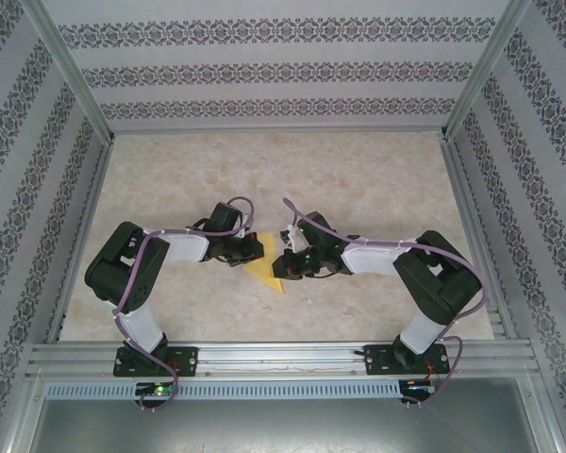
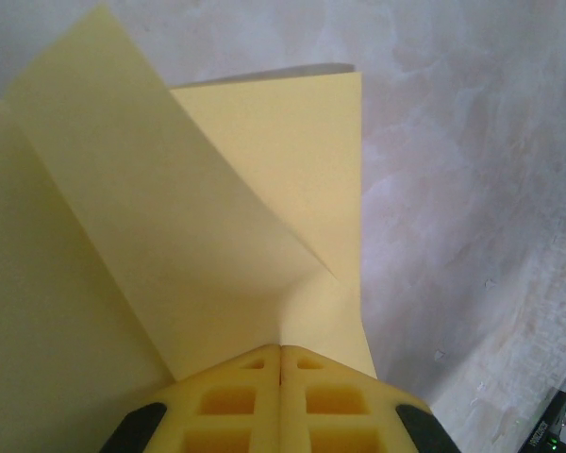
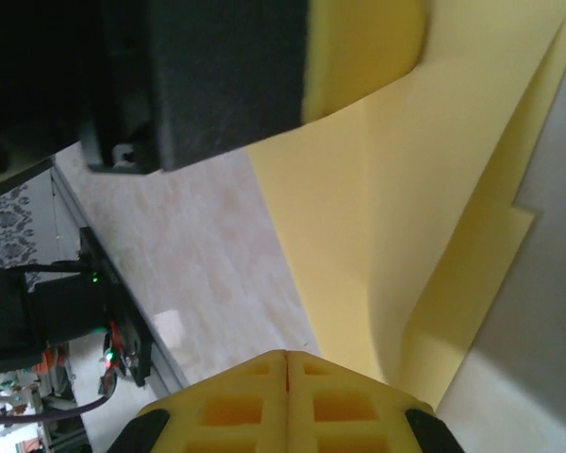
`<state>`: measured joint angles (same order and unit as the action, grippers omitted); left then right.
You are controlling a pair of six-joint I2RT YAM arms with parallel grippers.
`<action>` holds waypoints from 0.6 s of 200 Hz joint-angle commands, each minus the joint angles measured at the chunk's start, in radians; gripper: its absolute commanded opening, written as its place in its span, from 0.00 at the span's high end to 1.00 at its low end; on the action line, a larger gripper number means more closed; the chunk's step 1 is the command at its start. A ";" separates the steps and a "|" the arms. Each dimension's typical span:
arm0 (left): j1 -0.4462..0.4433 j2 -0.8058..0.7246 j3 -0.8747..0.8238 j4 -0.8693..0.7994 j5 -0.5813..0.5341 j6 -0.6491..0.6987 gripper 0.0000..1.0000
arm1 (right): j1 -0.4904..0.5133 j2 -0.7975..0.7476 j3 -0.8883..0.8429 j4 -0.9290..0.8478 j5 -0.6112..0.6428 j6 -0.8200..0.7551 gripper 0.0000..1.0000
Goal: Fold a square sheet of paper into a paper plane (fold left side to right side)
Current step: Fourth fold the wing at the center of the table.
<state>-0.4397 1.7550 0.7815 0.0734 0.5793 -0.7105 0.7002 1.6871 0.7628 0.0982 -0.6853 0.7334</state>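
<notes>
While left gripper (image 2: 281, 351) pinches it, yellow paper (image 2: 217, 217), diagonal crease.

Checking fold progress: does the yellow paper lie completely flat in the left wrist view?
No, a creased flap of the square sheet of paper stands up at an angle from the rest.

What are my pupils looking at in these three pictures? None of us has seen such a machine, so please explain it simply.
Two robot arms, the left arm and the right arm, are bolted at the near edge of a marbled table. One picture looks down from above; the other two come from a camera on each wrist. On the table lies a partly folded yellow sheet of paper, one flap raised. The left gripper and right gripper are both shut, tips at the paper; whether either pinches it, I cannot tell.
</notes>
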 commanded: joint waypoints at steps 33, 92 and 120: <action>-0.011 0.007 -0.010 -0.100 -0.071 0.023 1.00 | 0.008 0.069 0.030 -0.032 0.063 -0.036 1.00; -0.011 0.006 -0.005 -0.103 -0.072 0.023 1.00 | 0.020 0.095 0.020 -0.092 0.111 -0.051 1.00; -0.011 -0.005 -0.002 -0.096 -0.067 0.017 1.00 | 0.030 0.106 0.013 -0.123 0.135 -0.058 1.00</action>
<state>-0.4397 1.7546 0.7841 0.0677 0.5789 -0.7105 0.7097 1.7641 0.7708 0.0513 -0.6014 0.7033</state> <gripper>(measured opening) 0.044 0.050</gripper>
